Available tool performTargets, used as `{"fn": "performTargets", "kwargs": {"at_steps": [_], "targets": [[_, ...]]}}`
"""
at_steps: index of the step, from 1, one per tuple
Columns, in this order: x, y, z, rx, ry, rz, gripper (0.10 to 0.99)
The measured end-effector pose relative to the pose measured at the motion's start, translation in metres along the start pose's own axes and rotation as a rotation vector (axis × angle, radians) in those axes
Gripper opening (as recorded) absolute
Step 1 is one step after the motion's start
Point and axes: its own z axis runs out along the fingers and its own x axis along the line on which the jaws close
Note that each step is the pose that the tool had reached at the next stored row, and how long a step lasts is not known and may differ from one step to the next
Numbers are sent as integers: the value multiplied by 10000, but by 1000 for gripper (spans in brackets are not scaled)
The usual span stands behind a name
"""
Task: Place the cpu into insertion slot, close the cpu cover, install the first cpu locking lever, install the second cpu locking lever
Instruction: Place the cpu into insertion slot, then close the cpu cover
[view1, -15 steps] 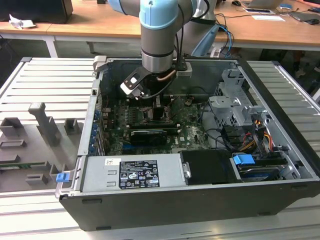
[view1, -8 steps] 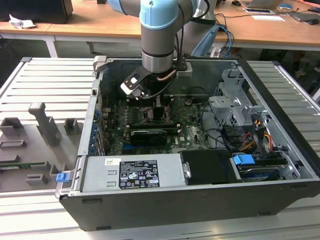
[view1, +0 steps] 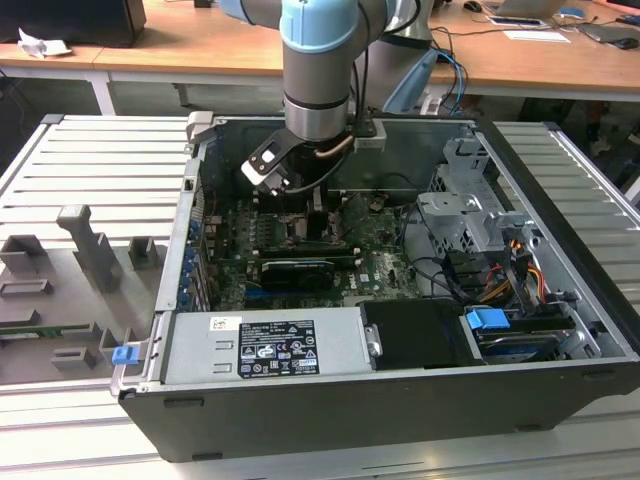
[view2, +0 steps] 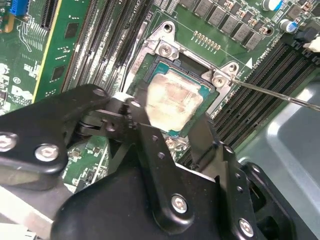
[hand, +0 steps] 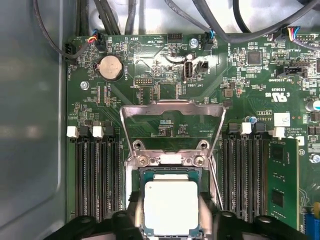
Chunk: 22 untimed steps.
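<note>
**Inspector:** Where did the cpu (hand: 171, 200) lie, and how did it face?

**Operator:** I saw it flat in the insertion slot (hand: 170, 173), metal top upward, its edges square with the socket frame. The chip was square, so I recorded no long axis.

**Inspector:** And the gripper?

**Operator:** The gripper (hand: 172, 215) stood directly over the socket. In both wrist views it was open around two opposite edges of the cpu (view2: 172, 102). The cpu cover (hand: 172, 106) was raised on its hinge, with the board showing through its window. One thin locking lever (view2: 272, 95) stood free beside the socket.

**Inspector:** Markings?

**Operator:** White print ran across the motherboard (hand: 150, 55), and a black label (view1: 275, 347) sat on the power supply (view1: 340, 335). I took no reading from either.

**Inspector:** Containers?

**Operator:** The computer case (view1: 400, 410) lay open on the desk (view1: 90, 170). It held the motherboard, power supply, drive cage (view1: 470, 215) and cables. One memory module (hand: 278, 175) filled a slot near the socket.
</note>
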Motion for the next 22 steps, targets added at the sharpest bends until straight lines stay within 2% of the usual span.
{"fn": "performTargets", "kwargs": {"at_steps": [2, 3, 4, 9, 22], "targets": [[1, 2, -14, 13, 0, -1, 525], [1, 4, -18, 20, 0, -1, 400], [1, 7, -23, 38, 0, 0, 400], [1, 18, -40, 109, -13, 5, 106], [3, 20, -93, 111, -13, 3, 106]]}}
